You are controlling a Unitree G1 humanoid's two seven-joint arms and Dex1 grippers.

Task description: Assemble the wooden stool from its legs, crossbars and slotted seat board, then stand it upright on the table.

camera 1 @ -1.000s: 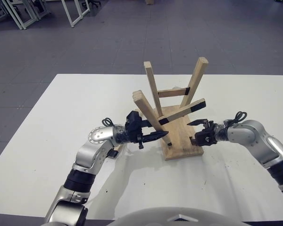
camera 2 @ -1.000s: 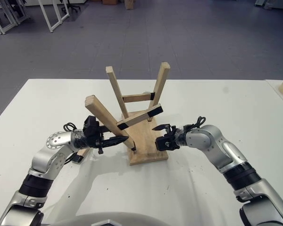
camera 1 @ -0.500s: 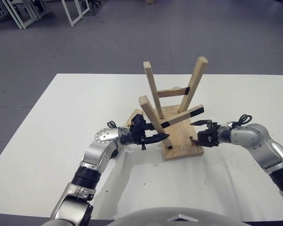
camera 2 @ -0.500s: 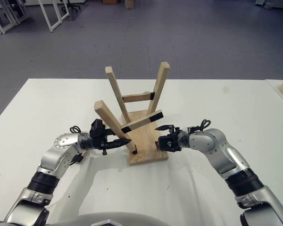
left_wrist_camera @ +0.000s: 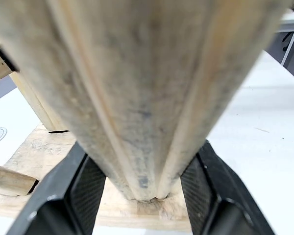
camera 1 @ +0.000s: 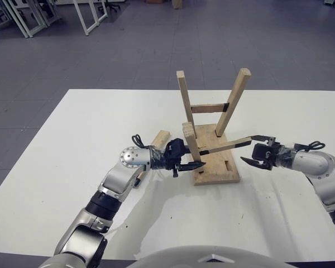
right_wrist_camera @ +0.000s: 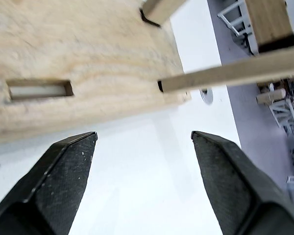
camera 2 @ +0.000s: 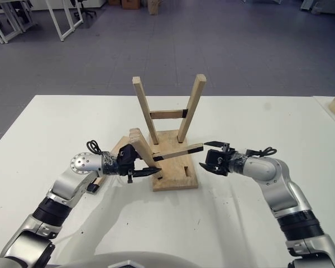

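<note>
The third leg leaned steeply away from the seat board a second ago. It now stands almost upright at the board's near left corner. The right gripper, which was at the board's near right edge, has drawn off to the board's right side and sits apart from it.

There is one seat board, lying flat on the white table. There are four legs and two crossbars.

Nearest, the left gripper clamps the third leg low down, and its fingers press on either side of the wood. The leg's lower end meets the board. The gripper hides whether it sits in a slot. One crossbar is fixed to this leg and runs out over the board's near right part, with its free end unsupported. The right gripper is spread wide with nothing in it. Its fingers stand above and below the height of that free end, without touching it. An open slot shows in the board's near right area.

To the board's left a fourth leg lies on the table, partly covered by the left arm.

At the board's far edge two legs stand up from it, joined by the second crossbar.
</note>
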